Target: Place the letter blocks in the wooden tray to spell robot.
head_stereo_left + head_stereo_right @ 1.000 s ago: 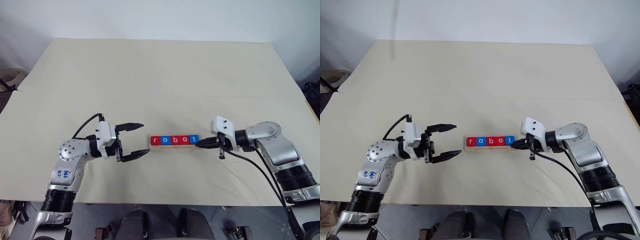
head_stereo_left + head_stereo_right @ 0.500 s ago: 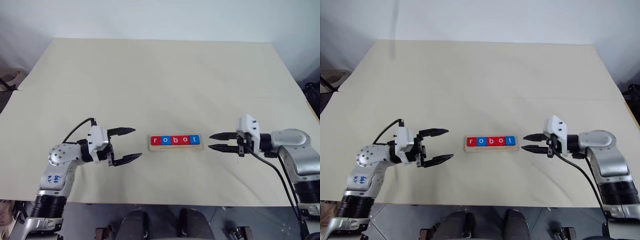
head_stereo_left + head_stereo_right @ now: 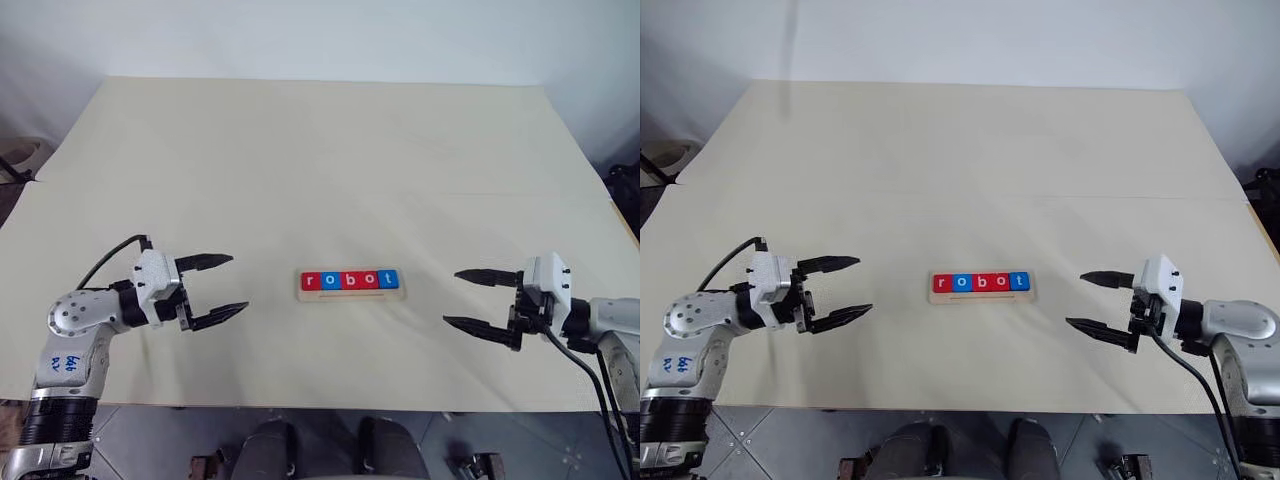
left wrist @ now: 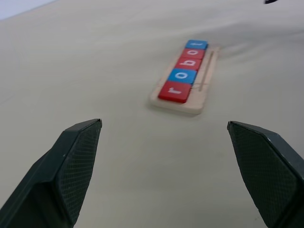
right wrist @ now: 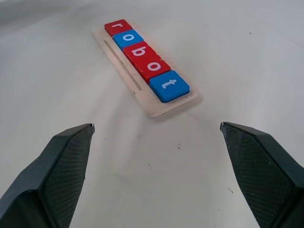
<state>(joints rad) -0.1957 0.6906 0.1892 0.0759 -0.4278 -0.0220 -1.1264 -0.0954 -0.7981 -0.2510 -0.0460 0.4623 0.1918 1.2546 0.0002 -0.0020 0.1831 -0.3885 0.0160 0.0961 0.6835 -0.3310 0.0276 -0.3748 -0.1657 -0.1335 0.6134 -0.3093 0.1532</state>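
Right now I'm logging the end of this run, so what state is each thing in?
Five red and blue letter blocks: lying flat in a row, spelling robot.
Long pale-wood tray: flat on the table, all five blocks on it.
Left gripper: open, empty, apart from the tray.
Right gripper: open, empty, apart from the tray.
Cream-covered table: bearing the tray.
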